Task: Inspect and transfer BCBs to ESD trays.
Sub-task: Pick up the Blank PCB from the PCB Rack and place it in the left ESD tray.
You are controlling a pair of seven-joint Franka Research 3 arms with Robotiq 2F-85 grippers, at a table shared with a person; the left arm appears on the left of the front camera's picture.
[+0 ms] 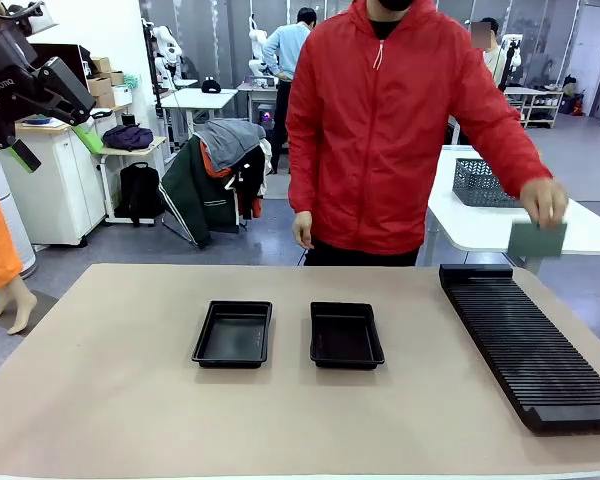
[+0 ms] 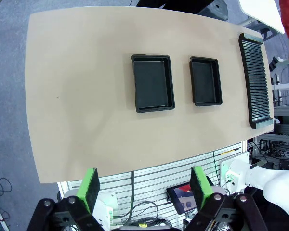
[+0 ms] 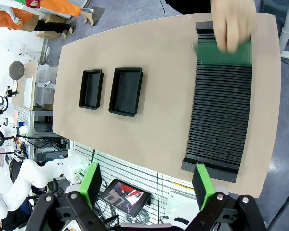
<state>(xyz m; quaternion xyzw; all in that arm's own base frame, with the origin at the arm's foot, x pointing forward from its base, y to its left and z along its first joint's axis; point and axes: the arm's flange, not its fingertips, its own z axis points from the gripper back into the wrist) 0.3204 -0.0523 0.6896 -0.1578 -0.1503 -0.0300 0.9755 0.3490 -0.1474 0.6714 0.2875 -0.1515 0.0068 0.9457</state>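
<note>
1. Nearest us, the left fingers [image 2: 91,188] rise from the bottom of the left wrist view. Their green pads are set wide apart with nothing between them, high above the near edge of the counter [image 2: 77,106].
2. The right fingers [image 3: 92,182] stand the same way in the right wrist view, spread wide and gripping nothing. They hang above the counter's near edge, close to the near end of the rack [image 3: 220,115].
3. In the middle of the counter lie the two ESD trays, the left tray [image 1: 233,333] and the right tray [image 1: 346,335]. They sit side by side with a strip of counter between them, long sides running near to far, floors bare.
4. Right of the trays and well apart from them, the long black ribbed rack lies along the counter's right side, reaching from near its front edge to its far edge.
5. Over the rack's far end a person's hand [image 1: 545,200] holds one BCB [image 1: 536,241] — a green board, upright, gripped by its top edge. We cannot tell whether its lower edge touches the slots.
6. The person, in a red jacket [image 1: 400,130], stands at the far side of the counter, the other hand [image 1: 302,230] hanging at the side.
7. Farther back, a grey wire-mesh basket [image 1: 478,185] rests on a white table [image 1: 460,225].
</note>
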